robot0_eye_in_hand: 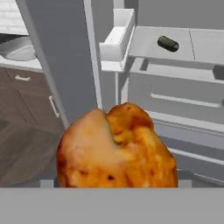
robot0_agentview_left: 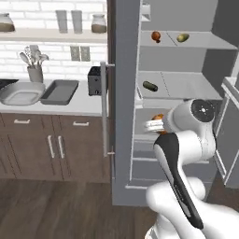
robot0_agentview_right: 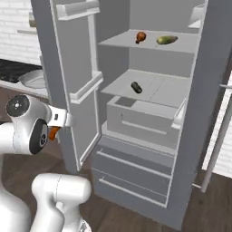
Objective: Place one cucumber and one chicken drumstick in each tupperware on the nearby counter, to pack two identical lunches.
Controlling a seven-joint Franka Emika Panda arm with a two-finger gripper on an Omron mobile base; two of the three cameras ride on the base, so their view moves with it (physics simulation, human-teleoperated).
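- Carrying step in hand: 1 orange drumstick (robot0_eye_in_hand: 117,148) gripped and out of the fridge (robot0_agentview_right: 136,113), bound for 1 of the 2 containers on the table (robot0_agentview_left: 70,108).
- Hand (robot0_agentview_left: 156,125) spread wide around the drumstick's fat end; fingertips hidden behind the meat in the hand view, but the piece sits right against the camera, so judged held.
- Seen from the right base view, same drumstick (robot0_agentview_right: 54,132) poking out below the wrist, beside the open fridge door (robot0_agentview_right: 68,81).
- Still inside: reddish-brown drumstick (robot0_agentview_right: 141,37) and pale cucumber (robot0_agentview_right: 166,40) on the top shelf, dark cucumber (robot0_agentview_right: 136,87) on the shelf below.
- Both containers bare: pale round basin (robot0_agentview_left: 21,93) and grey tray (robot0_agentview_left: 59,91), side by side left of the black toaster (robot0_agentview_left: 94,80).
- Next move, likely: swing left past the door edge, over to 1 container, lower, then let go.
- Risk: clipping the door on the way.
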